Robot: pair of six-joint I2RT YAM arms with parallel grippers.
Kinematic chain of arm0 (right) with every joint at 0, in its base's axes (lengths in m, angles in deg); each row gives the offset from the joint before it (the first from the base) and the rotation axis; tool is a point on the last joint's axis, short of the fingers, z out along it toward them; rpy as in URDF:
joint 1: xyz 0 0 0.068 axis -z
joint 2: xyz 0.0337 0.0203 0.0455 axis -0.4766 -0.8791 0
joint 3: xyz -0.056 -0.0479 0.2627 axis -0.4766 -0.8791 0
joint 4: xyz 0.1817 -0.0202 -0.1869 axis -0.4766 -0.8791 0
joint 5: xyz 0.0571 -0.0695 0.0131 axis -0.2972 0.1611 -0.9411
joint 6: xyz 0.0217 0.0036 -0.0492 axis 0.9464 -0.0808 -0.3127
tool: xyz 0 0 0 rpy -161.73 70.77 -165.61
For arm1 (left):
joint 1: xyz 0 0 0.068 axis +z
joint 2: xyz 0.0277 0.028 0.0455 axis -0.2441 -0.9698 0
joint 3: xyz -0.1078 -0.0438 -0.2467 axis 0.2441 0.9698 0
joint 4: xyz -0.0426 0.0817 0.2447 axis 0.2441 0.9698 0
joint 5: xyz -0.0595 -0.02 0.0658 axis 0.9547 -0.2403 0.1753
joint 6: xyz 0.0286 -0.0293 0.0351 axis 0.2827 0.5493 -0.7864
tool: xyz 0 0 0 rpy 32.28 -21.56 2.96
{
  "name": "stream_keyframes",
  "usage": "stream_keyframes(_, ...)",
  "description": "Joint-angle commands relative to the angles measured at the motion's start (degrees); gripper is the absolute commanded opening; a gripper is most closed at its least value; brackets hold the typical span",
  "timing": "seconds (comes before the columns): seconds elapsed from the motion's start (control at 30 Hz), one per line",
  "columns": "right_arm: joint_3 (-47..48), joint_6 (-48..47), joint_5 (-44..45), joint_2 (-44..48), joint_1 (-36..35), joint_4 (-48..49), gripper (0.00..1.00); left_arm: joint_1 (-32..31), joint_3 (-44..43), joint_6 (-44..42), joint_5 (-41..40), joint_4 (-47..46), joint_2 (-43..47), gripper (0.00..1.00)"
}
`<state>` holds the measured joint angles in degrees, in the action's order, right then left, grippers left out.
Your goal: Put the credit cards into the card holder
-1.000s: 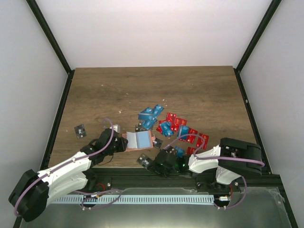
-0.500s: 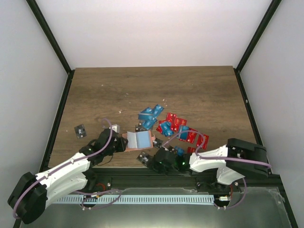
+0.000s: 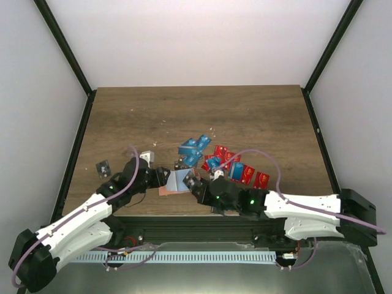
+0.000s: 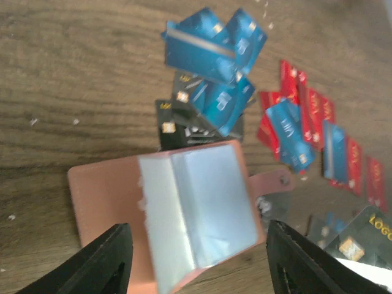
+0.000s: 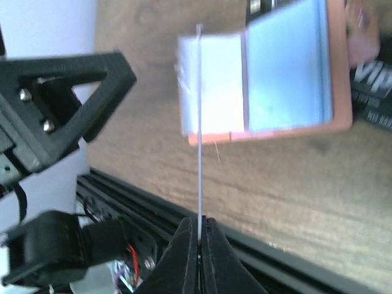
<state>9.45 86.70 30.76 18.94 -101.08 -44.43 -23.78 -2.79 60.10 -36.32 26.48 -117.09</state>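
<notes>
near the front edge of the table (image 3: 257, 116), the card holder (image 4: 184, 208) lies open with its clear pockets facing up. the left gripper (image 4: 196, 245) has its jaws spread wide, held above the left side of the holder. the right gripper (image 5: 199, 225) has its jaws pressed together on one thin card (image 5: 199, 110), seen edge-on, with its far end over a clear pocket. more credit cards (image 3: 214, 160), blue, red and black, lie scattered just behind the holder.

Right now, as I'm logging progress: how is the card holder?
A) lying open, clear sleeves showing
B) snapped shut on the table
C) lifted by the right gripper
A: the card holder lies open, pale sleeves up, with the open left gripper above its left side; the right gripper pinches only a card.
</notes>
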Motion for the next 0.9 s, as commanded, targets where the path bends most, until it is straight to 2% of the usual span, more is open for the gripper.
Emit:
stream_keyframes(0.0, 0.5, -6.1, 4.3, 5.3, 5.4, -0.7, 0.01, -0.1, -5.3, -1.0, 0.7, 1.7, 1.0, 0.66)
stream_keyframes(0.13, -2.3, -6.6, 4.7, 9.7, 8.8, 7.3, 0.01, -0.1, -7.4, -1.4, 5.9, -4.2, 1.9, 0.69)
stream_keyframes(0.23, -3.5, -7.0, 3.0, 10.8, 11.1, 13.2, 0.01, 0.0, -7.1, -0.4, 11.4, -12.5, 2.4, 0.69)
stream_keyframes(0.47, -5.3, -9.4, 2.9, 14.1, 12.2, 24.1, 0.01, -0.1, -4.3, 7.7, 20.1, -34.1, 0.5, 0.69)
stream_keyframes(0.67, -7.2, -11.2, 4.4, 18.7, 12.3, 32.1, 0.01, -0.1, -3.0, 15.1, 26.5, -51.8, -3.9, 0.61)
stream_keyframes(0.87, -7.5, -12.8, 2.8, 18.4, 12.4, 39.5, 0.01, -0.2, -4.1, 19.5, 34.6, -66.7, -10.6, 0.54)
